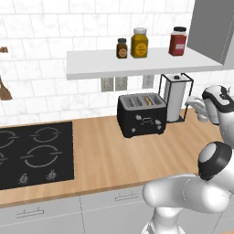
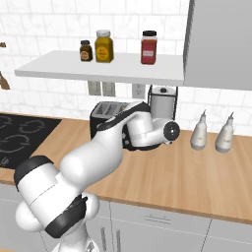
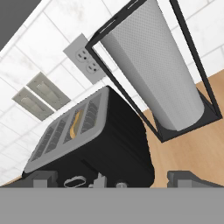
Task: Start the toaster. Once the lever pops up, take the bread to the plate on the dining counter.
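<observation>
3 jars on shelf (image 1: pixel 137 64), paper towel roll (image 3: pixel 153 65), stovetop (image 1: pixel 34 153), 2 bottles (image 2: pixel 199 132)

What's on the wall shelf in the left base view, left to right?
Small dark jar → yellow jar → red jar.

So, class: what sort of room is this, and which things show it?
A kitchen, most likely: a black boxy four-slot toaster on a wooden worktop, a black stovetop, and spice jars on a white shelf.
</observation>
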Controlling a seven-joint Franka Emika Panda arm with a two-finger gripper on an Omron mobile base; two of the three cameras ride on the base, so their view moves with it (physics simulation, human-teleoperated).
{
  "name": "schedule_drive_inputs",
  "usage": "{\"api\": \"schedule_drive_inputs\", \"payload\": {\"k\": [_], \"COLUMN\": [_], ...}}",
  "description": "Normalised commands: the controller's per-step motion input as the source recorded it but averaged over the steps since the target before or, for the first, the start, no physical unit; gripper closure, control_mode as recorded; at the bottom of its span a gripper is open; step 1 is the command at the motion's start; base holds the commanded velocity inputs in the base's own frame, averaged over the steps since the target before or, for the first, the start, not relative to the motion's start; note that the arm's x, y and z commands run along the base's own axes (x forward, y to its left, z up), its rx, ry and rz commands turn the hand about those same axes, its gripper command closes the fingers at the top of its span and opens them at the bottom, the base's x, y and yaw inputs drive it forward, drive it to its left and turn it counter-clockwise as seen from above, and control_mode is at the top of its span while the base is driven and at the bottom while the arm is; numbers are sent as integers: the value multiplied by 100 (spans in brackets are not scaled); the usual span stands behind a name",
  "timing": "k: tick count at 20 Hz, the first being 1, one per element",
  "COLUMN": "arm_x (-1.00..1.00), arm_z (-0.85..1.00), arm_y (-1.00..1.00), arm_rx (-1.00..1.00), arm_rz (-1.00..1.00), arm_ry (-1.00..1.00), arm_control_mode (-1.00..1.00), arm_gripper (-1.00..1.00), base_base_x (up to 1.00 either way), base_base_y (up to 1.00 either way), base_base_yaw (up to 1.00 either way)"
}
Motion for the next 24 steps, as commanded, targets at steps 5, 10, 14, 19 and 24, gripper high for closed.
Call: {"api": "schedule_drive_inputs", "payload": {"k": [5, 10, 14, 19, 24], "arm_x": [0, 0, 0, 0, 0], "arm_z": [0, 0, 0, 0, 0], "arm_y": [0, 0, 0, 0, 0], "arm_rx": [0, 0, 0, 0, 0], "arm_rz": [0, 0, 0, 0, 0], "arm_ry": [0, 0, 0, 0, 0], "arm_control_mode": [-100, -100, -100, -100, -100], "arm_gripper": [-100, -100, -100, -100, -100], "base_base_x": [0, 0, 0, 0, 0], "base_base_y": [0, 0, 0, 0, 0], "base_base_yaw": [0, 0, 0, 0, 0]}}
